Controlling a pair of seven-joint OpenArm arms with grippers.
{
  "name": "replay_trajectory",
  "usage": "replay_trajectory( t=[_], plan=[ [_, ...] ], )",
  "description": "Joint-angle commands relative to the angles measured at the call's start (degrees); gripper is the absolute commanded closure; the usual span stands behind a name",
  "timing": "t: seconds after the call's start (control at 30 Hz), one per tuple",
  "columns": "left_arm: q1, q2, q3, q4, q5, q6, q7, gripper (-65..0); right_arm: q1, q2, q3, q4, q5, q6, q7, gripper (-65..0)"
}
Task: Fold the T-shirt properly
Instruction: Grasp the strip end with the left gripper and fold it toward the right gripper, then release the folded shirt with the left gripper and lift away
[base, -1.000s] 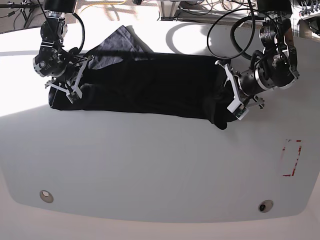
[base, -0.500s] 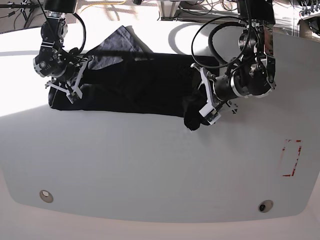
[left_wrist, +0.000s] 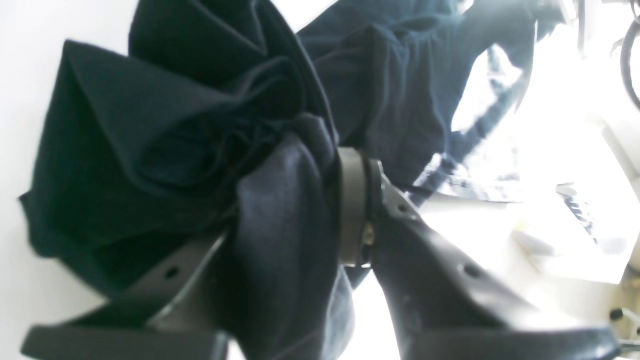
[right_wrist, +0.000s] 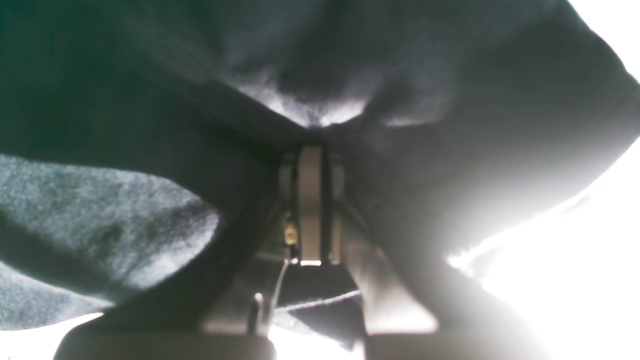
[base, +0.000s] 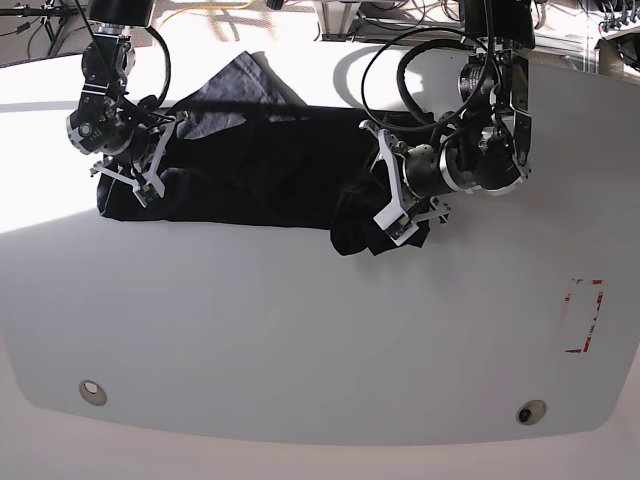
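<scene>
The black T-shirt (base: 250, 175) lies as a long band across the far half of the white table (base: 300, 330), its right end bunched and pulled over toward the middle. My left gripper (base: 388, 200) is at that bunched end. In the left wrist view its fingers (left_wrist: 352, 200) stand a little apart with a thick wad of T-shirt (left_wrist: 150, 150) gripped between them. My right gripper (base: 140, 178) rests on the shirt's left end. In the right wrist view the right gripper (right_wrist: 311, 150) is shut, with dark T-shirt cloth (right_wrist: 150, 100) draped over its tips.
A red rectangular outline (base: 585, 316) is marked on the table at the right. Two round holes (base: 92, 390) (base: 530, 412) sit near the front edge. Black cables (base: 420, 60) loop above the left arm at the back.
My left gripper has swept leftward, dragging the shirt's right end toward the middle, so the band is shorter. Its jaws have eased slightly. The right arm has stayed still.
</scene>
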Motion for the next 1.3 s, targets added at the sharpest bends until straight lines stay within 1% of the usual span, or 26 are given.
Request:
replay_trajectory(
  t=[0.0,0.2,0.27,0.37,0.4,0.47,0.57,0.6,0.7,0.77,0.8,0.87,1.0,1.07,1.27],
  plan=[
    [-2.1,0.9,0.8,0.0,-1.5,-0.2,-1.1,-13.9,0.5,0.8,0.1,0.7,0.1,-0.1,0.4,-1.6],
    [-3.1,3.5,5.4,-0.8,-1.8,-0.3,-1.0,-30.8,0.5,0.8,0.1,0.7,0.1,-0.1,0.4,-1.6],
    [-3.4,4.4,6.7,-0.7,-2.5,-0.3,0.0,-35.0,0.5,0.8,0.1,0.7,0.1,-0.1,0.4,-1.6],
    [-5.0,5.3,6.8,0.0,-4.3,-0.3,2.5,-37.2,0.5,0.8,0.0,0.7,0.1,-0.1,0.4,-1.6],
    [-5.9,5.9,5.8,1.1,-5.8,-0.3,4.3,-37.2,0.5,0.8,0.0,0.7,0.1,-0.1,0.4,-1.6],
    [-6.5,6.0,3.5,2.4,-7.4,-0.3,6.0,-37.2,0.5,0.8,0.0,0.7,0.1,-0.1,0.4,-1.6],
    [-7.0,5.7,-3.9,3.3,-8.6,-0.3,6.6,-37.2,0.5,0.8,0.0,0.7,0.1,-0.1,0.4,-1.6],
    [-7.1,4.8,-7.0,3.2,-8.2,-0.3,6.6,-37.2,0.5,0.8,0.0,0.7,0.1,-0.1,0.4,-1.6],
    [-7.1,2.3,-12.4,2.7,-7.0,-0.3,6.2,-37.2,0.5,0.8,0.0,0.8,0.1,-0.1,0.4,-1.6],
    [-7.1,0.9,-13.6,1.4,-5.8,-0.3,6.2,-37.2,0.5,0.8,0.0,0.8,0.1,-0.1,0.4,-1.6],
    [-6.9,-0.3,-14.1,0.3,-4.9,-0.3,5.5,-37.2,0.5,0.8,0.0,0.9,0.1,-0.1,0.4,-1.6],
    [-6.5,-1.5,-15.0,-0.6,-4.0,-0.3,4.2,-37.1,0.5,0.8,0.0,1.1,0.1,-0.1,0.4,-1.6],
    [-3.8,-3.1,-15.8,-3.0,-3.2,0.0,0.8,-36.9,0.5,0.8,0.0,1.2,0.1,-0.1,0.4,-1.6],
    [-3.1,-3.5,-15.8,-4.3,-3.2,0.0,-0.6,-34.6,0.5,0.5,0.0,1.2,0.1,-0.1,0.4,-1.6],
    [-2.8,-4.2,-14.2,-7.7,-1.4,-0.1,-2.8,-18.3,0.1,-1.0,0.3,3.7,0.0,-0.1,0.4,-1.6]
  ],
)
